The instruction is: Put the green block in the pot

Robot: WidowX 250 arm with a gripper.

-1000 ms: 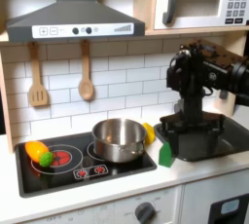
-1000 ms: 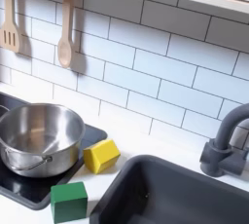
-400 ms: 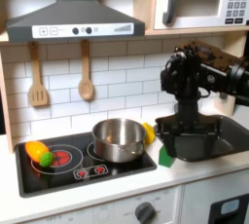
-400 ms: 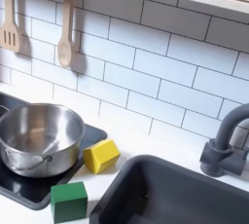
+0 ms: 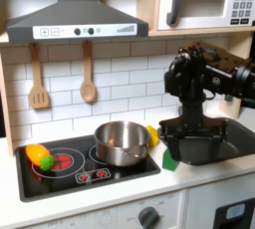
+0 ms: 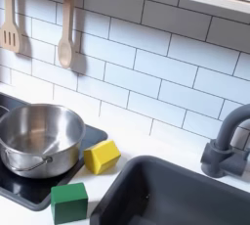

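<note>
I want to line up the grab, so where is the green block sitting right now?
In the second exterior view the green block sits on the white counter at the bottom, just off the black stovetop, in front of the yellow block and right of the pot, beside the sink.

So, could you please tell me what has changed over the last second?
The arm swung slightly toward the first exterior view's left early on, then held. Nothing was grasped or released. The green block, pot and yellow piece have not moved.

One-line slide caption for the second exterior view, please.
Toy kitchen counter: green block sits beside the stovetop, apart from the empty silver pot, with a yellow block between pot and sink.
</note>
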